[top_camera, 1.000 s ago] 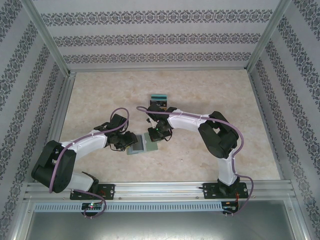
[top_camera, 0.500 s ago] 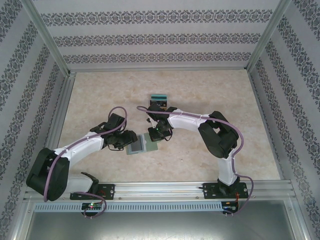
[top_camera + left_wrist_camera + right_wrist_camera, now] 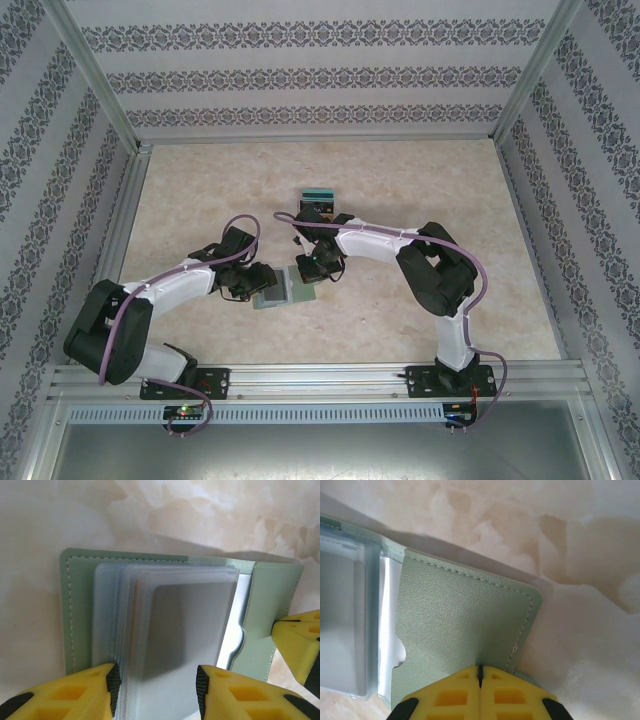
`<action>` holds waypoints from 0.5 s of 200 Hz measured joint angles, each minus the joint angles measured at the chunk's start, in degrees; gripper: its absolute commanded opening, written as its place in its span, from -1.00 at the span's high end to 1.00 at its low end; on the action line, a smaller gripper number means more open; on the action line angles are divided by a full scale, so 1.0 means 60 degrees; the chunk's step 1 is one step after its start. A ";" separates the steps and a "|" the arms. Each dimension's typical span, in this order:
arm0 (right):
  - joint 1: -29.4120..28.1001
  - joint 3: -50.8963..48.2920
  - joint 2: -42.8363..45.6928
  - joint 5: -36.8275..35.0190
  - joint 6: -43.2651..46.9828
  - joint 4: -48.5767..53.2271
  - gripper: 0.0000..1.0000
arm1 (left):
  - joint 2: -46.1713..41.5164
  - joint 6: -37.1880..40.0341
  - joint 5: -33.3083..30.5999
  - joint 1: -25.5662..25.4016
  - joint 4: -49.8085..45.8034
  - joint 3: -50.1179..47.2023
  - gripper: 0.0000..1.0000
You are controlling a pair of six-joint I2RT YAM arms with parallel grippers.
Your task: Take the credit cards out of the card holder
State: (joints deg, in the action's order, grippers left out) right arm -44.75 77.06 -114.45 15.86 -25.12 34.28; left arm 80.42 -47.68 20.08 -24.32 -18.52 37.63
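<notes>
The left arm has drawn its elbow back in since half a second ago, while the card holder (image 3: 281,293) has stayed open on the table between the two grippers. No print can be read on its green cover (image 3: 75,615) or its clear pockets. The left gripper (image 3: 156,685) stands half open astride those pockets; the right gripper (image 3: 480,672) is pinched tight on the flap's edge (image 3: 460,615).
</notes>
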 measured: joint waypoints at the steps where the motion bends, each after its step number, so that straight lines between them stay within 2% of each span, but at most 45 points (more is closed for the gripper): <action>1: 0.0000 0.0000 0.0000 0.0000 0.0000 0.0000 0.90 | 0.0000 0.0000 0.0004 0.0000 0.0004 0.0000 0.09; 100: 0.0000 -0.0036 0.0000 0.0004 0.0000 -0.0040 0.90 | -0.0667 0.0062 -0.0386 -0.0015 -0.0266 0.0182 0.06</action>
State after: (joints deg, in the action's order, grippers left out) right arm -44.75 76.84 -114.45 15.88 -25.12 34.04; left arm 76.42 -47.31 17.76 -24.40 -20.12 38.72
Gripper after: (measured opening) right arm 0.067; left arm 0.473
